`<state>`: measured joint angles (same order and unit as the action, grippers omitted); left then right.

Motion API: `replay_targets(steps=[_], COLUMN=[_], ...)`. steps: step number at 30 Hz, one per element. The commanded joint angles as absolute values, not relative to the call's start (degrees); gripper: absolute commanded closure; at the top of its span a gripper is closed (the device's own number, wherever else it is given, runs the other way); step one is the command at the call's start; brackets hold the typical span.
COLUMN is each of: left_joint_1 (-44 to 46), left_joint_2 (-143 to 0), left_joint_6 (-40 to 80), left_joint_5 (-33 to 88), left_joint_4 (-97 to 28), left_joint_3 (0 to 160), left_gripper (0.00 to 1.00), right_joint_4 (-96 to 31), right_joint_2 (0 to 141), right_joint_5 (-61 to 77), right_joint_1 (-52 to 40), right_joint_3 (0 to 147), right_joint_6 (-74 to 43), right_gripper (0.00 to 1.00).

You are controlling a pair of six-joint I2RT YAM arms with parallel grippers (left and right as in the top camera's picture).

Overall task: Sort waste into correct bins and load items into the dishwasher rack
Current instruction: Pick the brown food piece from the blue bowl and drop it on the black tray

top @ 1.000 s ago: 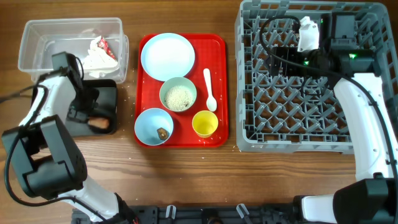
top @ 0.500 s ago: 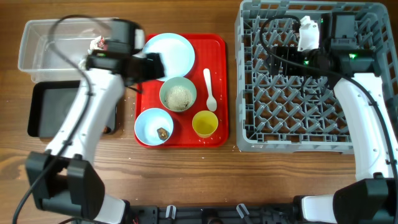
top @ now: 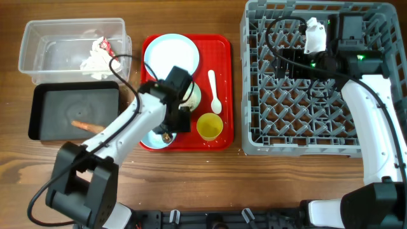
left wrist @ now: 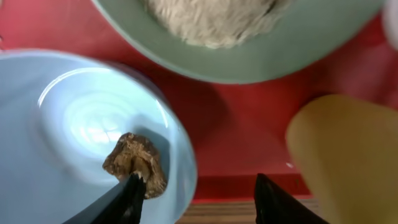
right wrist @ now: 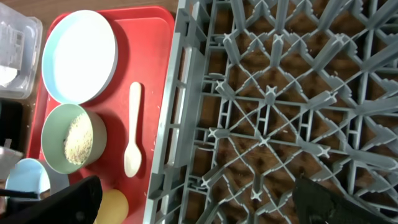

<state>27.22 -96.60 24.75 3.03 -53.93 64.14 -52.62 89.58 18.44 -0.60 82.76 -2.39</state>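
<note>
My left gripper (top: 167, 129) (left wrist: 199, 188) is open, low over the light-blue bowl (top: 152, 135) (left wrist: 56, 124). Its left finger is right beside the small brown scrap (left wrist: 135, 165) in that bowl. The pale-green bowl (top: 193, 95) (left wrist: 249, 37) holds rice, and the yellow cup (top: 209, 126) (left wrist: 348, 149) stands to its right. The plate (top: 170, 54), the spoon (top: 214, 91) and the bowls sit on the red tray (top: 222, 48). The sausage piece (top: 87, 126) lies in the black tray (top: 44, 105). The crumpled paper (top: 95, 58) lies in the clear tub (top: 38, 38). My right gripper (top: 285, 58) (right wrist: 199, 202) is open and empty over the grey rack (top: 318, 95) (right wrist: 280, 93).
The right wrist view also shows the plate (right wrist: 79, 55), the rice bowl (right wrist: 67, 140) and the spoon (right wrist: 132, 137) left of the rack wall. A few rice grains lie scattered on the wood around the red tray.
My left arm has swung from the black tray past the clear tub to the light-blue bowl. The sausage piece now lies alone in the black tray. The right arm has not moved.
</note>
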Motion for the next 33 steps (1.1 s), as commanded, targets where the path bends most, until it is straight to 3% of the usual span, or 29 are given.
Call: replay_targets(steps=[1,5,7,13,18,27,30,33], left_joint_1=[27.1,27.3,27.3,25.1,15.3,-17.8,-30.8,-37.6], left_joint_2=[-96.7,-96.8,-96.8,-94.1,-91.8,-93.8,-100.1,-108.1], left_joint_6=[25.8,25.8,26.0,25.9,19.8,-2.0,-10.5,-11.6], left_joint_5=[2.5,2.5,2.5,6.1,13.4,38.9,55.1,71.3], left_joint_4=[-47.8,-42.5,-42.2,-50.8,-62.1,-62.0,-62.0,-62.7], left_joint_3=[59.0,55.9,54.6,61.8,74.8,76.6,76.3,76.3], left_gripper=[0.47,0.72,0.95,0.96,0.96,0.96,0.96,0.96], right_joint_4=[-52.5,-52.6,-52.8,-52.8,-52.5,-52.6,-52.6,-52.8], right_joint_2=[90.1,90.1,90.1,90.1,90.1,90.1,90.1,90.1], right_joint_5=[19.6,19.6,19.6,19.6,19.6,20.0,20.0,20.0], right_joint_1=[-0.8,-0.8,-0.8,-0.8,-0.8,-0.8,-0.8,-0.8], right_joint_3=[83.7,83.7,83.7,83.7,83.7,83.7,83.7,83.7], right_joint_6=[-3.2,-3.2,-3.2,-3.2,-3.2,-4.7,-4.7,-4.7], right_gripper=[0.00,0.00,0.00,0.00,0.00,0.01,0.00,0.00])
